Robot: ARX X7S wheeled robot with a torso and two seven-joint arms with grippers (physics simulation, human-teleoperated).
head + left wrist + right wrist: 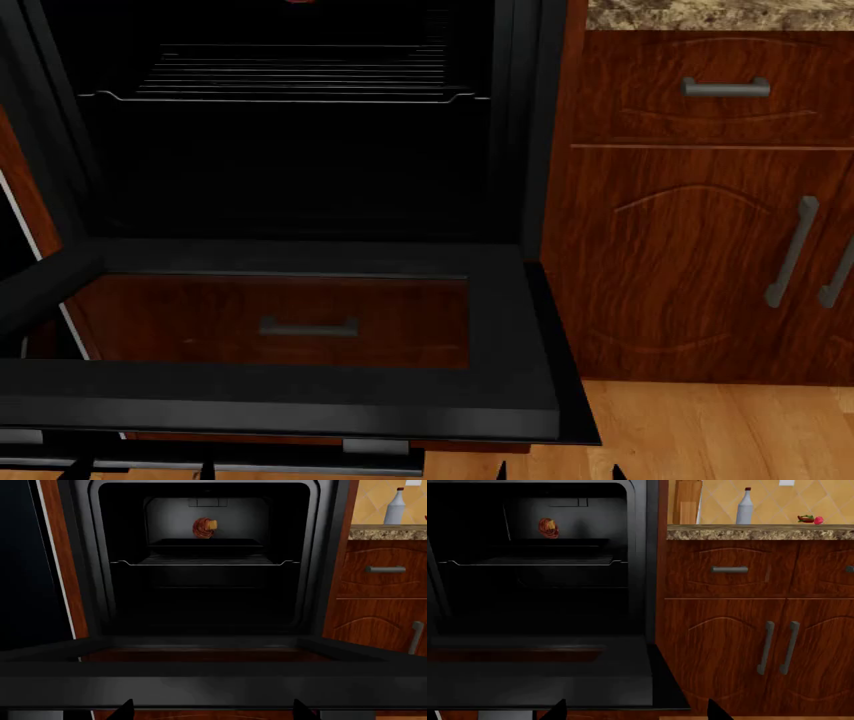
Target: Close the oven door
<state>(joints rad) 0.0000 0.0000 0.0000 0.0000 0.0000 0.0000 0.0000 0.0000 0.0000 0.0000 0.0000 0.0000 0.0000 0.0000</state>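
Nearest to me is the oven door (514, 340), dropped flat and fully open, its thick black frame reaching out toward my base. Through its glass window I see the reddish wood of a drawer (187, 320) below, with a small grey handle. The door's black bar handle (380, 448) runs along the near edge, at the bottom of the head view.

On my left gripper (210, 711) only two dark fingertips poke into the wrist picture, well apart, just at the door's near edge. My right gripper (636, 711) shows the same: two tips spread wide, holding nothing, near the door's right corner. Whether either touches the door I cannot tell, since the tips are cut off by the frame.

Beyond the door the oven cavity (203, 595) gapes dark, a wire rack (203, 561) across it and a small reddish-brown item (204, 528) at the back. Right of the oven stands a wooden cabinet (727, 650) with vertical grey handles, a drawer above it, and a granite counter (760, 531) bearing a grey bottle (744, 507).
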